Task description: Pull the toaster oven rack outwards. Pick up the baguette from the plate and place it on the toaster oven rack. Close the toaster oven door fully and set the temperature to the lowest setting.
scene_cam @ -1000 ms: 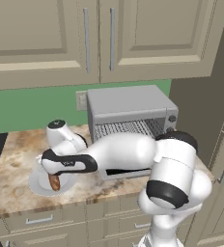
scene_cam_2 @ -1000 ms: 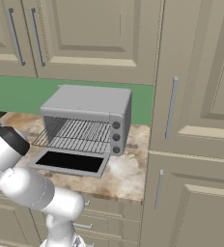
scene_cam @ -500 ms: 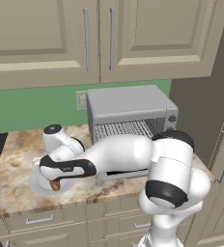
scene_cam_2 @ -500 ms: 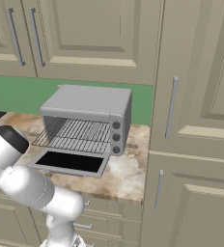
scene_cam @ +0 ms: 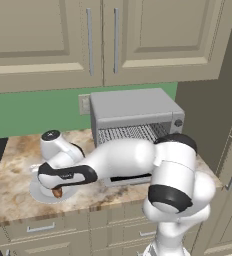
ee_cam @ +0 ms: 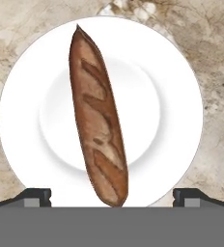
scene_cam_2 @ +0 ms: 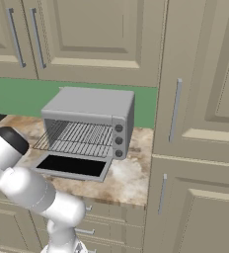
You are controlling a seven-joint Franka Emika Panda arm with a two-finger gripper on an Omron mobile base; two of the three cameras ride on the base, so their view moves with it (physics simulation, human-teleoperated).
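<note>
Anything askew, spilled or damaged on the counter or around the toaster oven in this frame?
Nothing stands out. The baguette lies whole on the plate, the open gripper above it. The toaster oven door hangs open and the toaster oven rack is drawn partway out, level. No spills show.

Marble counter — beige cabinets above, green wall behind.

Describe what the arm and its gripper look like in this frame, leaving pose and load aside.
The arm is made of glossy white, rounded segments joined by dark bands at the joints, with no loose cables visible but small white lettering on the dark band near the wrist. The gripper has two small dark-grey, blocky finger tips.
</note>
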